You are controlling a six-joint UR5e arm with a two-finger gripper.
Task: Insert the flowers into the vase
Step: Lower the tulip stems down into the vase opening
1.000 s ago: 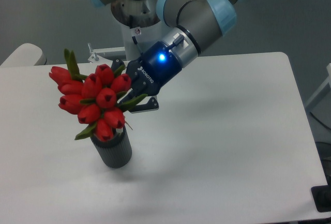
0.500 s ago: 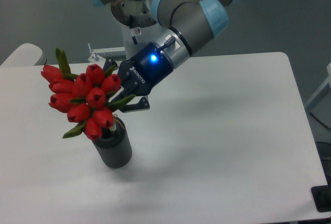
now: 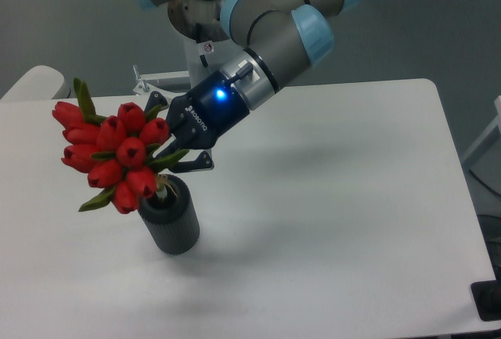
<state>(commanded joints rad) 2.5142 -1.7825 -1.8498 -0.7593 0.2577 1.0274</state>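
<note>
Arm over table (image 3: 352, 198), tulips tilted at vase mouth.
Gripper (image 3: 182, 149) w/ fingers closed on the flowers (image 3: 109, 155) by the stems; bunch leans left, stem ends at rim of the vase (image 3: 170, 218), upright near table's front-left.

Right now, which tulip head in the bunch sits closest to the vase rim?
The lowest red head of the flowers, hanging just over the vase rim on its left side. The other heads fan up and to the left, away from it.

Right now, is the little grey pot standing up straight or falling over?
Upright. The small dark grey ribbed vase stands flat on the white table, round rim on top, while the red tulip bunch leans over it.
</note>
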